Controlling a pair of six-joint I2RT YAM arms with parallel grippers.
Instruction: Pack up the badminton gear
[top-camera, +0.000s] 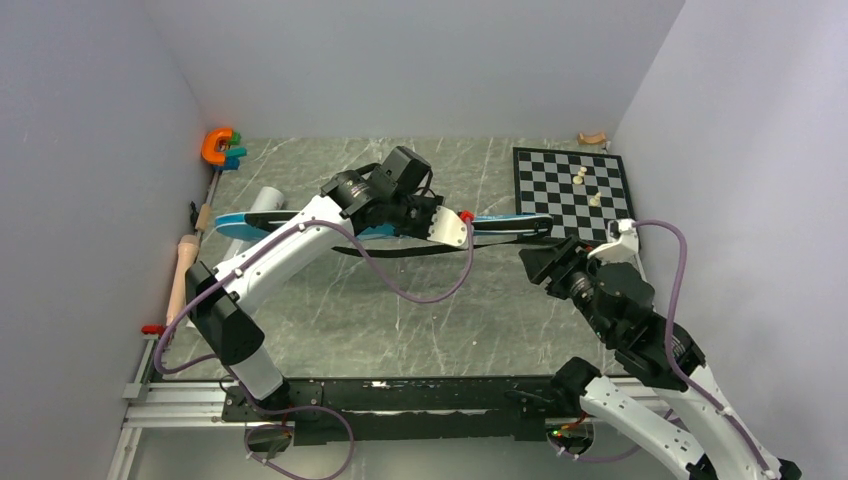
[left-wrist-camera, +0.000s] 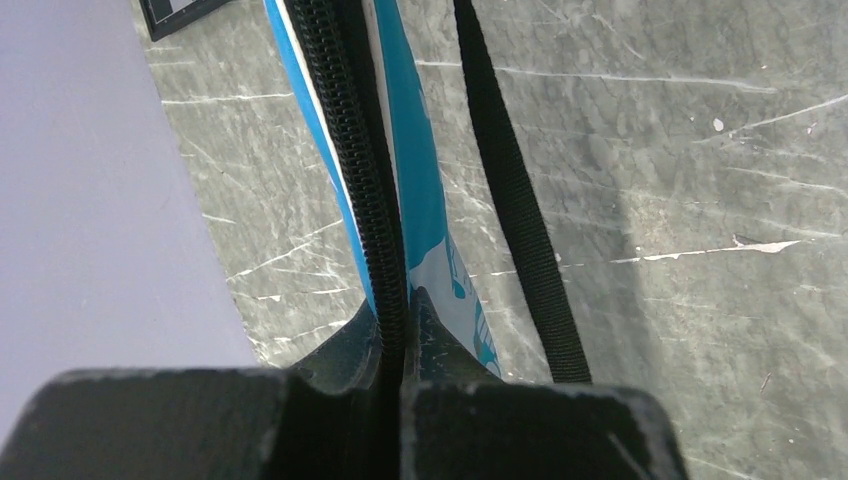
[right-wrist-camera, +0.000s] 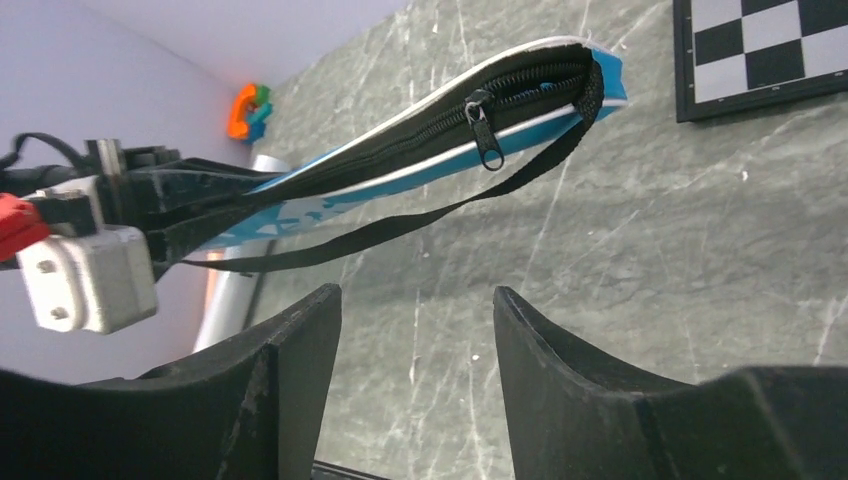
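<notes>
Evidently the bag (right-wrist-camera: 545, 85) is held raised, pinched in the left gripper (left-wrist-camera: 392, 345), so the zipper pull (right-wrist-camera: 489, 148) can be reached by the wide-open right gripper (right-wrist-camera: 415, 315).

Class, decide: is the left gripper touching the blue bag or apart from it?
Touching. The left wrist view shows the left gripper pinching the blue bag along its black zipper.

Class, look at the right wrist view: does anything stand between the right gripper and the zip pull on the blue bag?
Nothing solid. The open right gripper faces the zip pull across clear air; only the black strap of the blue bag droops just below that line.
</notes>
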